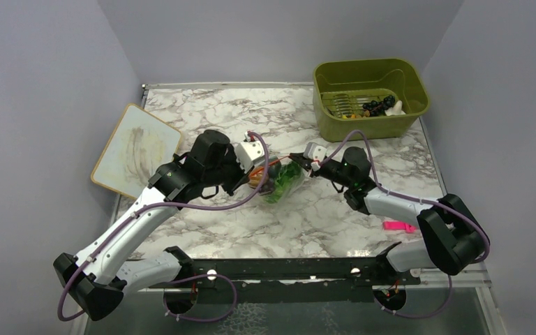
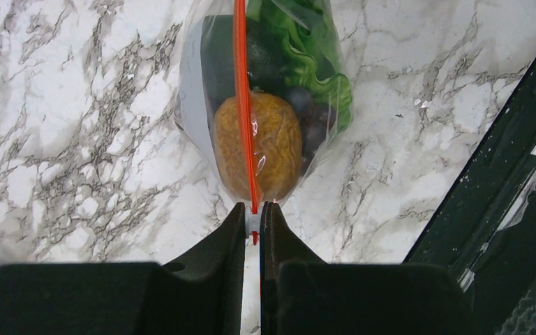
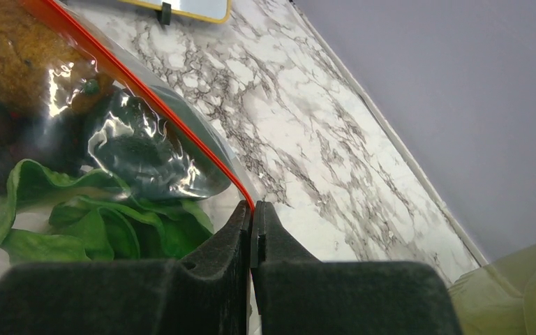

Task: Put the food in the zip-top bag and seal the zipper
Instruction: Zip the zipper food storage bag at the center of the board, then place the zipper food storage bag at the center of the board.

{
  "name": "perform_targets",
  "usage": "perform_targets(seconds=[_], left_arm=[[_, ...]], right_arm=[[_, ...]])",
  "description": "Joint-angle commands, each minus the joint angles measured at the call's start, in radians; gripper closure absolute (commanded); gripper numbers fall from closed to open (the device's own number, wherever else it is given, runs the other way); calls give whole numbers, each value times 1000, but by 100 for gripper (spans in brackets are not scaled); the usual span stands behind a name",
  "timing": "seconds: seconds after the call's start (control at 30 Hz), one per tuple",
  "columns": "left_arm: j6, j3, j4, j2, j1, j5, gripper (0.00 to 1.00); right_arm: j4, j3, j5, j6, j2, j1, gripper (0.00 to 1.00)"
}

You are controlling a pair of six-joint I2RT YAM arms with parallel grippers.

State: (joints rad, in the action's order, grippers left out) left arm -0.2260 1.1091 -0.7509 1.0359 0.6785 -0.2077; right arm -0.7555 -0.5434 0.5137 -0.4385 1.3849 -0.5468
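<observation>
Both ends of the zipper (image 2: 241,84) are pinched right now. Your left gripper (image 2: 252,208) is clamped on one end of that orange-red strip and your right gripper (image 3: 252,208) is squeezed tight on the other, jaws basically together with only the strip between them. The zipper runs as one thin straight line between the two. Under it hangs the bag (image 2: 190,112) with the food inside: an orange piece (image 2: 276,146) nearest your left gripper, then grapes (image 2: 315,122), a dark green piece (image 2: 216,56), and lettuce (image 3: 112,230) toward your right gripper. From the top view the bag sits between the two wrists over the middle of the table (image 1: 307,216); can't tell if its bottom touches the marble. Farther out, a pink clip (image 1: 398,225) lies near the right arm, the green bin (image 1: 363,127) sits in the far right corner, and a board (image 1: 134,149) is at the left edge.
</observation>
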Motion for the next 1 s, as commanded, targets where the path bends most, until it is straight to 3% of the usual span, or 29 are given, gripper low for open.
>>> perform_targets(seconds=[0.0,0.33,0.57,0.7,0.77,0.87,0.97], left_arm=[[17,15,-101,-38,-3,36,100],[-5,36,-96,-48,-4,74,100],[-17,235,13,-75,-4,269,100],[13,211,148,-126,-3,171,100],[7,149,152,-129,-4,182,100],[2,86,148,-151,-4,186,100],[64,124,148,-185,-3,77,100]], right_arm=[[42,-1,-140,1,-26,33,99],[74,-11,-137,16,-92,33,99],[389,-224,-25,36,-352,32,99],[482,-294,79,7,-347,32,99],[566,-286,135,8,-309,31,99],[539,-237,203,64,-353,30,99],[603,-318,377,108,-421,31,99]])
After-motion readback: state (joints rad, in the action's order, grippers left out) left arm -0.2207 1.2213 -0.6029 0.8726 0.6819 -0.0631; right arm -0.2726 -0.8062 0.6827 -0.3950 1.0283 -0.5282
